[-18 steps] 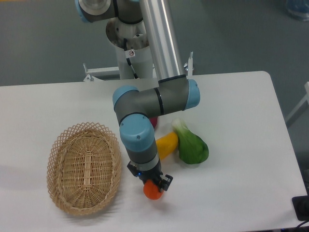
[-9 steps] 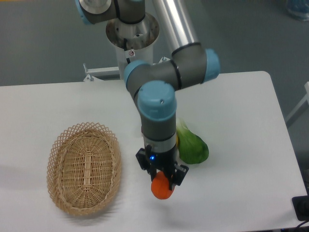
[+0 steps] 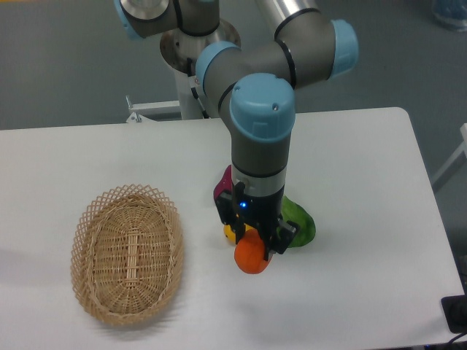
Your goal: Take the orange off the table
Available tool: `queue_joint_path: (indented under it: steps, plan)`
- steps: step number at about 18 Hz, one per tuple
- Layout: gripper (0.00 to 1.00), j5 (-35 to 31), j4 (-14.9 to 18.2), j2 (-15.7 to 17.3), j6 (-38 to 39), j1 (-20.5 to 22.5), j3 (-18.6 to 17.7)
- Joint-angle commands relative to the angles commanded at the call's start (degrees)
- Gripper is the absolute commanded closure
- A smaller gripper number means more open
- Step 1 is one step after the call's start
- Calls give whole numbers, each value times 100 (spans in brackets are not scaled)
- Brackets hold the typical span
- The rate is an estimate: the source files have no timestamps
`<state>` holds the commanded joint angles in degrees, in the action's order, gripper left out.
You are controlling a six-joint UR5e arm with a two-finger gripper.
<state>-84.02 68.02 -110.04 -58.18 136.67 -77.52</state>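
Observation:
The bright orange-red orange [image 3: 252, 255] hangs in the air above the white table [image 3: 365, 219], with my gripper [image 3: 255, 244] shut on it from above. The dark fingers [image 3: 278, 237] clasp its upper half, and only the lower part of the fruit shows. The arm's grey wrist and blue cap tower right over it and hide most of the produce behind.
A woven wicker basket [image 3: 128, 251] lies at the left. Behind the gripper sit a green vegetable [image 3: 300, 224], a sliver of yellow fruit [image 3: 229, 232] and a magenta oblong one [image 3: 225, 184]. The robot base [image 3: 191, 51] stands at the back.
The gripper has risen with the orange held in it, lifting it off the table and shifting right and back toward the green vegetable.

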Motion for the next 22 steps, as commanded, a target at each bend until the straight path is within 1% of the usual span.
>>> queue_joint_path:
  steps: [1, 22]
  plan:
    - [42, 0, 35, 0, -17, 0, 0]
    - [42, 88, 9, 18, -9, 62, 0]
